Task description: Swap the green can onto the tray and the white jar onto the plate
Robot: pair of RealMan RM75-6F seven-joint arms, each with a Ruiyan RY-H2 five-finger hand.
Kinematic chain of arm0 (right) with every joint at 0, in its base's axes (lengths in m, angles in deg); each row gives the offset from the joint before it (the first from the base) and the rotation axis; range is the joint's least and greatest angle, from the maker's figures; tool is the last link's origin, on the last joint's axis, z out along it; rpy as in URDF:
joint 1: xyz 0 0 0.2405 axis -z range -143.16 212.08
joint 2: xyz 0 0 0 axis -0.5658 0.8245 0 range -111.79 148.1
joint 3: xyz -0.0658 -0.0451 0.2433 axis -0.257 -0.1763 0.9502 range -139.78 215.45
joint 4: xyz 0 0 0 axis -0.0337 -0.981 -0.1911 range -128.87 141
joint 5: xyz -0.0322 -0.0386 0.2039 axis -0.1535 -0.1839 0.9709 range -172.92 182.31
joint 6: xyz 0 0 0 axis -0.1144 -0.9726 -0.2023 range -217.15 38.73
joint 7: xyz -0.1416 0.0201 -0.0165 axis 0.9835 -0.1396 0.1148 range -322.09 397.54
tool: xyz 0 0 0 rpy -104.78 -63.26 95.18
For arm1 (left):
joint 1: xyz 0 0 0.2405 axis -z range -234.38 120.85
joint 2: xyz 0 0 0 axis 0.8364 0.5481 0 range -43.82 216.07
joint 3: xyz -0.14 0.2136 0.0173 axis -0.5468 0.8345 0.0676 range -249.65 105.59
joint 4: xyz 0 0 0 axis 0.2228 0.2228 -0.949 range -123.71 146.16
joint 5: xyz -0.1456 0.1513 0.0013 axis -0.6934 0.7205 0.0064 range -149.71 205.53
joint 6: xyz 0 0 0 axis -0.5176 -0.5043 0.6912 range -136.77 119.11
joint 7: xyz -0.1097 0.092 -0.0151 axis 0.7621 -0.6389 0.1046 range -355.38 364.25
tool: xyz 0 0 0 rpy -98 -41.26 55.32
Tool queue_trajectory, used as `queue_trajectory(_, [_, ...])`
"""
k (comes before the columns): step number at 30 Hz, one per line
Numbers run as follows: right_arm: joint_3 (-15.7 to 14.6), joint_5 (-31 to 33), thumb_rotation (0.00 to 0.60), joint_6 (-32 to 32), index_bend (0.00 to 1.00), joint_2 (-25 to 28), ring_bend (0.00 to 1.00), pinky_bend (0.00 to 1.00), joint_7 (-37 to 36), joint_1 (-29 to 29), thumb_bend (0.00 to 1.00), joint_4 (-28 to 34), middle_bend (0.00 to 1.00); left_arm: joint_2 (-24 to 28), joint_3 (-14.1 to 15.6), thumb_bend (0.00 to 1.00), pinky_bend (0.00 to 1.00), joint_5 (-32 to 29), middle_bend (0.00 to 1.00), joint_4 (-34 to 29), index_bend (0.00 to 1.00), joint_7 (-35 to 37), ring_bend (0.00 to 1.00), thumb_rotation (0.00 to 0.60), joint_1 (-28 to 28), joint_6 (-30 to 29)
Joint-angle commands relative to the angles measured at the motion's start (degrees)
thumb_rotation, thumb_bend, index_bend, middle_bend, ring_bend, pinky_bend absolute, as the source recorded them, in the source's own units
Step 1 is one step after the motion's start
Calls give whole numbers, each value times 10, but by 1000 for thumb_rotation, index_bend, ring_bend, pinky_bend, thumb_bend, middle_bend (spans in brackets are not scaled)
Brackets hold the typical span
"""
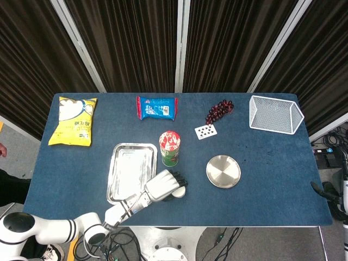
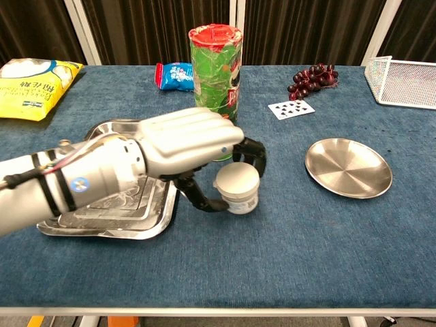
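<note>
Head view: left hand (image 1: 163,186) is wrapped around the white jar (image 1: 178,191), off the tray (image 1: 130,171), in front of the green can (image 1: 170,148). Plate (image 1: 223,171) sits bare to the right. Right hand barely shows, can't tell its state.

Chest view: fingers (image 2: 253,151) grip the jar (image 2: 237,188), between tray (image 2: 133,225) and plate (image 2: 348,167).

My silver-shelled left hand (image 2: 194,143) has black fingers (image 2: 253,151); its white forearm (image 2: 61,187) carries black bands, a blue round sticker and thin red-and-white cables.

Shiny metal tray (image 2: 65,225), matt metal plate (image 2: 347,167), blue cloth table (image 2: 286,245)
</note>
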Motion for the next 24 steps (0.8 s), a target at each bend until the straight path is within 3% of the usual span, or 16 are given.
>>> queue_trajectory(1, [2,2,600,1,0,0,0,27,-5,2,69,-4,2,-23,1,308,579,4,378,29,396,12,352,600,15,6])
queue_trajectory(8, [7,2,600,2,0,-1,0,27,-13,6,69,-11,2,-26,16,242,553,17,292,45,288,26,302,600,17,-9])
queue_trajectory(16, [10,-2,600,4,0,-3,0,27,-9,7,69,-9,2,-5,26,205,505,18,261,25,228,11,244,600,8,-30])
queue_trajectory(24, [13,-6,600,-1,0,0,0,27,-11,12,69,-6,3,112,44,205,505,-3,312,-101,282,-48,249,600,-77,-138])
